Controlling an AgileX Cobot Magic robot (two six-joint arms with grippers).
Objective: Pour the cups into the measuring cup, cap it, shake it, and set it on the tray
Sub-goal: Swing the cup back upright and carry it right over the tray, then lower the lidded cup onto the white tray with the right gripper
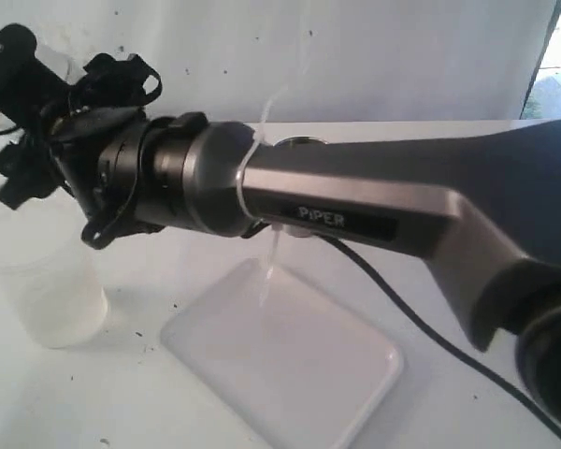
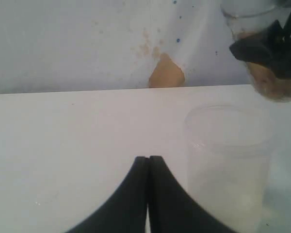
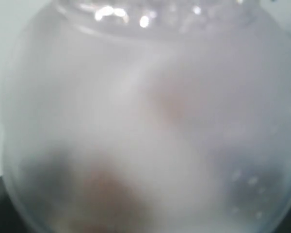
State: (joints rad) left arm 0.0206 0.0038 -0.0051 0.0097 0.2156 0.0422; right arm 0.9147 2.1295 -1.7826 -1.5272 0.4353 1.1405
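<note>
On the counter (image 1: 122,412): frosted cup (image 1: 42,290) stands left of the tray (image 1: 290,374).
Above that cup: right claw (image 2: 271,51) grips the measuring cup (image 2: 252,29), brown contents (image 2: 271,90) inside.
Left claw (image 2: 146,162): closed, empty, near the frosted cup.

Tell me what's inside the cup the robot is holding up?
Something brownish shows through the frosted cup in the right gripper. The cloudy wall blurs it and the black gripper covers part, so I cannot tell what it is.
</note>
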